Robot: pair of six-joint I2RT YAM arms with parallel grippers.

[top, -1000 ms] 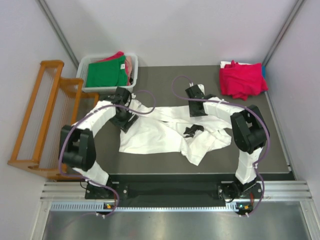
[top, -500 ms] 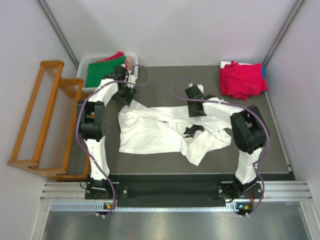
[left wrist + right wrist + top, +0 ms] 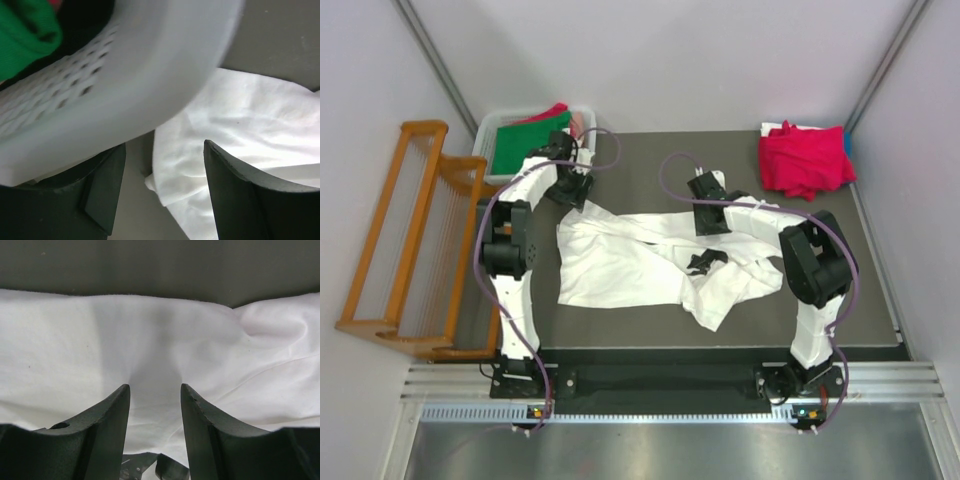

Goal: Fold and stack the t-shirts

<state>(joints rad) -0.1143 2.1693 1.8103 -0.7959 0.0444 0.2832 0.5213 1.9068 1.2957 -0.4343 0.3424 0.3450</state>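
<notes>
Since a second ago the left arm has unfolded and carried the left pincer (image 3: 570, 187) off the white cloth to the basket's near right corner; the right arm has barely shifted.

Far to the left of that pincer stands the orange wooden rack (image 3: 395, 230). Just to its left and beyond it sits the white slatted basket (image 3: 486, 150), holding a folded green t-shirt (image 3: 525, 142) with a red t-shirt (image 3: 553, 111) behind it. In the wrist view the left pincer (image 3: 165, 149) has its jaws wide apart with nothing between them. The basket wall (image 3: 130, 85) looms close above the fingers, and a fold of the green t-shirt (image 3: 25, 30) shows over the rim.

Below and to the right of this pincer lies the white t-shirt (image 3: 620, 265), rumpled and spread across the dark table (image 3: 640, 155). Its corner (image 3: 250, 115) reaches under the open jaws. A small black thing (image 3: 705, 262) rests on the cloth, on the near side of the right pincer; we cannot tell what it is.

The right pincer (image 3: 709, 215) sits at the shirt's far edge. Close up, the right pincer (image 3: 153, 386) has its jaws partway apart, and the white t-shirt (image 3: 60, 340) lies nearly flat beneath the gap. The cloth is not clamped.

Well to the right of that pincer, at the far right corner, lies a crimson heap of t-shirts (image 3: 805, 160).
</notes>
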